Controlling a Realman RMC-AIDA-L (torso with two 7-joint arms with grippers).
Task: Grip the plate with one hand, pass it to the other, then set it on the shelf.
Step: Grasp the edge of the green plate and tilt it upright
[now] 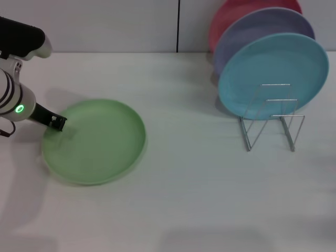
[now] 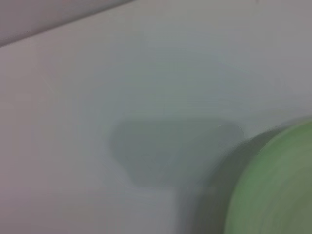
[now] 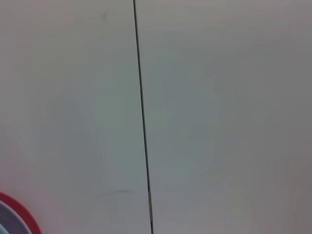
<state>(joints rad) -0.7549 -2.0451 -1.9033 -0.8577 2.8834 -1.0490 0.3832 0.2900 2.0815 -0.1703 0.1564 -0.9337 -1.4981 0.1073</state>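
Observation:
The light green plate point(image 1: 94, 140) lies flat on the white table at the left; a piece of its rim point(image 2: 278, 190) also shows in the left wrist view. My left gripper point(image 1: 58, 122), slim and black on the arm with the green ring, sits right at the plate's far left rim. Whether it holds the rim does not show. The wire shelf point(image 1: 270, 118) stands at the right. My right gripper is out of view.
A light blue plate point(image 1: 273, 73) stands upright in the shelf, with a lavender plate point(image 1: 252, 31) and a red plate point(image 1: 223, 21) behind it. The wall with a dark vertical seam point(image 3: 141, 117) is behind the table.

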